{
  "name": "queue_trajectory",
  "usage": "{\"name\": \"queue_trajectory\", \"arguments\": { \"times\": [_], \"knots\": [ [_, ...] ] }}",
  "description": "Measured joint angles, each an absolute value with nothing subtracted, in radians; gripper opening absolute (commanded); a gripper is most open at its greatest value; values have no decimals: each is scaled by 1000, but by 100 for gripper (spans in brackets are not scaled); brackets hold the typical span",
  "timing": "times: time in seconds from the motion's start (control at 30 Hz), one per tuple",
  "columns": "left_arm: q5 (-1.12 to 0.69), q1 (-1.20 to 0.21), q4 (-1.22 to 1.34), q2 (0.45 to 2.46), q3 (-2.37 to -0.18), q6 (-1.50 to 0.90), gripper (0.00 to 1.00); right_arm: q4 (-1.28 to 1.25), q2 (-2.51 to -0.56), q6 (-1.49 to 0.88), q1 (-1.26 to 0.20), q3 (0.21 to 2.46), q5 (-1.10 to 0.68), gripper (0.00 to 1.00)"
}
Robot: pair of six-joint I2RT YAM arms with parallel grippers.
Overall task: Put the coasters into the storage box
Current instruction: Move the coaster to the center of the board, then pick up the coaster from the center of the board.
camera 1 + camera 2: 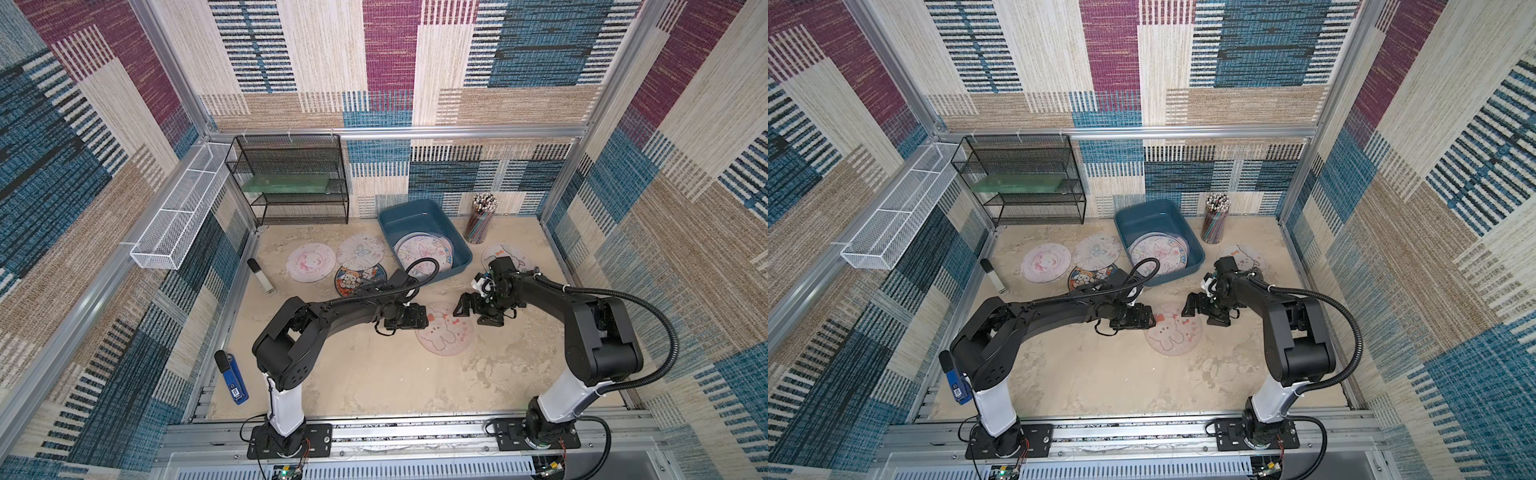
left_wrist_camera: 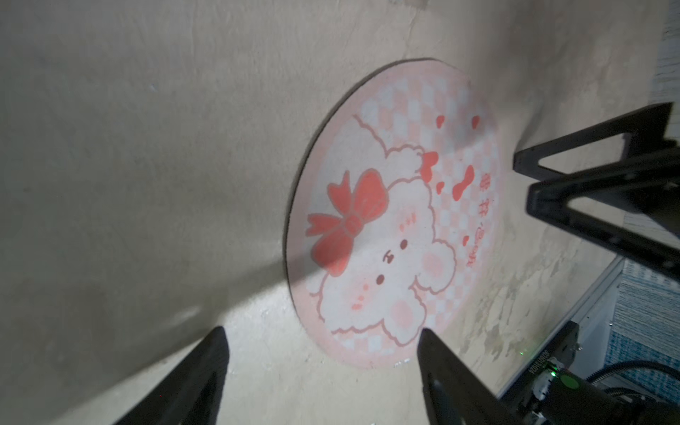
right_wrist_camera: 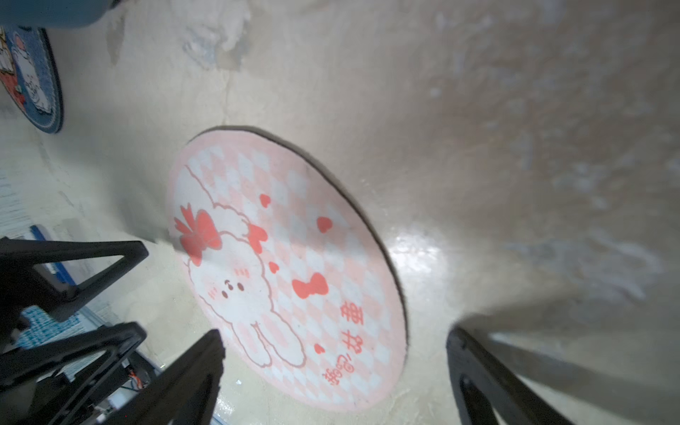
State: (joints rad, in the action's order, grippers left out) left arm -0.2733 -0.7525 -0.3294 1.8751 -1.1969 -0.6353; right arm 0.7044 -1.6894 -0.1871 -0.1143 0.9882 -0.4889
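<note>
Both arms are bent in over the middle of the table [image 1: 365, 374], and their grippers face each other across a pink coaster [image 1: 444, 332] printed with a white puppy and a red bow. It lies flat on the bare tabletop, in front of the blue box [image 1: 411, 218] and apart from it. The left gripper [image 2: 322, 331] has its jaws apart with nothing between them. One fingertip [image 2: 430, 342] hangs over the coaster's rim, though I can't tell whether it touches. The right gripper [image 3: 335, 333] stands wide open too, low at the opposite edge of the coaster, holding nothing. Inside the box a stack of coasters [image 1: 424, 251] lies at the near end, a butterfly print on top. To the left of the box three more lie on the table, edges meeting: a pale pink one [image 1: 311, 262], a butterfly one [image 1: 359, 251] and a dark blue one [image 1: 353, 280] partly hidden by the left arm. Another coaster [image 1: 509, 251] lies near the pencil cup [image 1: 480, 222], half hidden behind the right arm.
</note>
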Motion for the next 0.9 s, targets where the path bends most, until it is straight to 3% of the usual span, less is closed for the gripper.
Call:
{"name": "queue_trajectory", "arguments": {
  "times": [0.43, 0.9],
  "knots": [
    [-268, -782, -278, 1943, -1231, -658, 49, 659, -1663, -147, -125, 895, -551, 80],
    [-257, -789, -282, 1939, -1225, -657, 47, 648, -1676, -172, -142, 892, -540, 68]
  ]
}}
